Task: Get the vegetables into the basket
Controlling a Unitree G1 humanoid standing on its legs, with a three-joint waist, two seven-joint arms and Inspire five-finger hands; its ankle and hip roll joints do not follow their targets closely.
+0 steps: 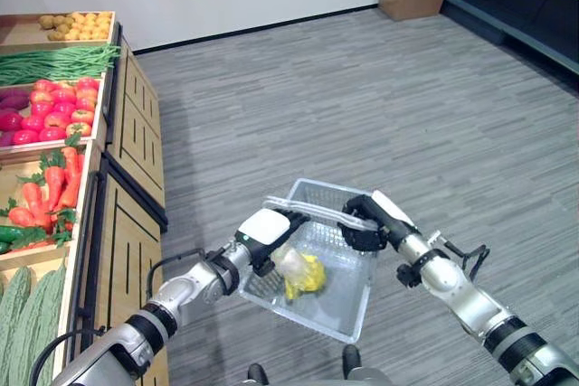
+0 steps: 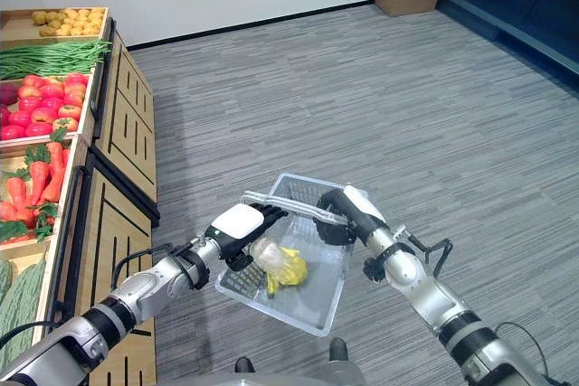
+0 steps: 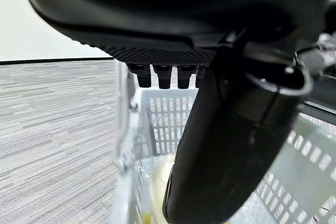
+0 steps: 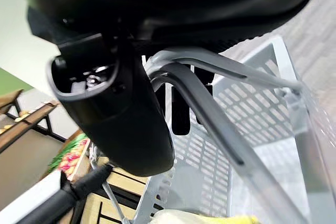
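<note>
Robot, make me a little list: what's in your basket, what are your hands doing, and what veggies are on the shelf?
basket: clear plastic basket, held above the grey floor
in the basket: a yellow vegetable in a clear bag
right hand: right hand curled round the basket handles
left hand: left hand over the basket's near-left side, fingers pointing toward the handles
shelf: wooden stand on the robot's left
on the shelf: carrots, tomatoes, green beans, potatoes
</note>
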